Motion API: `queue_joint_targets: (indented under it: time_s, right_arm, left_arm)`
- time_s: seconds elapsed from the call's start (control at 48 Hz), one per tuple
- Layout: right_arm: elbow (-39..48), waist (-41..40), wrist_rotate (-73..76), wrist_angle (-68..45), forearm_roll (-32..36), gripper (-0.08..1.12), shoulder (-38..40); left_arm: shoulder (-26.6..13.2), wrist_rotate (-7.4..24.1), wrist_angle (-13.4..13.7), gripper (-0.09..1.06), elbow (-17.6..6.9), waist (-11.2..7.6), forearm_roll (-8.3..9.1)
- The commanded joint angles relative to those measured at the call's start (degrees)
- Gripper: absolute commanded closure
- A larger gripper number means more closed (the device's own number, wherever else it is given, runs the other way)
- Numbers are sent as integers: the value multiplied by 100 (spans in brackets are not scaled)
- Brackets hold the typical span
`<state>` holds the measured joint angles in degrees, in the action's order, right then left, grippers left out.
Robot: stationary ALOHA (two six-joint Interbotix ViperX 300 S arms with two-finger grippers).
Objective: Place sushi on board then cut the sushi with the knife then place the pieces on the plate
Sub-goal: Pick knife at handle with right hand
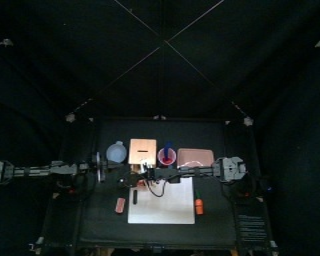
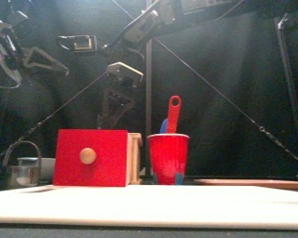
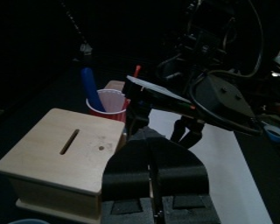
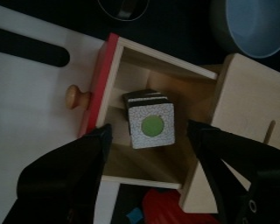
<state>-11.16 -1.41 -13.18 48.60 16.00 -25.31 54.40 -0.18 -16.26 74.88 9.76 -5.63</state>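
Observation:
The sushi roll (image 4: 150, 123), a dark block with a white end and green centre, lies inside the open drawer (image 4: 178, 74) of the wooden box (image 1: 143, 151). My right gripper (image 4: 150, 133) hangs open above it, one jaw on either side and both clear of the roll. My left gripper (image 3: 156, 171) is shut with nothing visible in it, hovering beside the box (image 3: 63, 150) near the right arm. The red cup (image 2: 168, 156) holds a red knife (image 2: 174, 112) and a blue knife (image 2: 163, 126). The white board (image 1: 160, 205) lies in front; the pink tray (image 1: 194, 157) is to the right of the cup.
A blue-grey bowl (image 1: 116, 152) stands left of the box, and a metal cutter (image 2: 25, 171) sits at the far left. One orange toy food (image 1: 199, 207) lies on the board's right edge and another (image 1: 120, 205) beside its left edge. The drawer's red front (image 2: 92, 158) faces forward.

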Motion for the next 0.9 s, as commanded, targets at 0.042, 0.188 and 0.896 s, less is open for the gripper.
queue_joint_targets:
  time_s: [0.042, 0.188, 0.896]
  right_arm:
    - [-141, -70, -9, -26, 35, 6, 70]
    - [-185, -88, -18, -18, 44, 6, 0]
    - [-272, -158, 18, -9, -35, 31, -158]
  left_arm:
    - [-18, 9, -53, 92, -88, 18, 0]
    - [-26, 9, -44, 92, -70, 18, 0]
    - [-18, 9, -53, 92, -35, 18, 0]
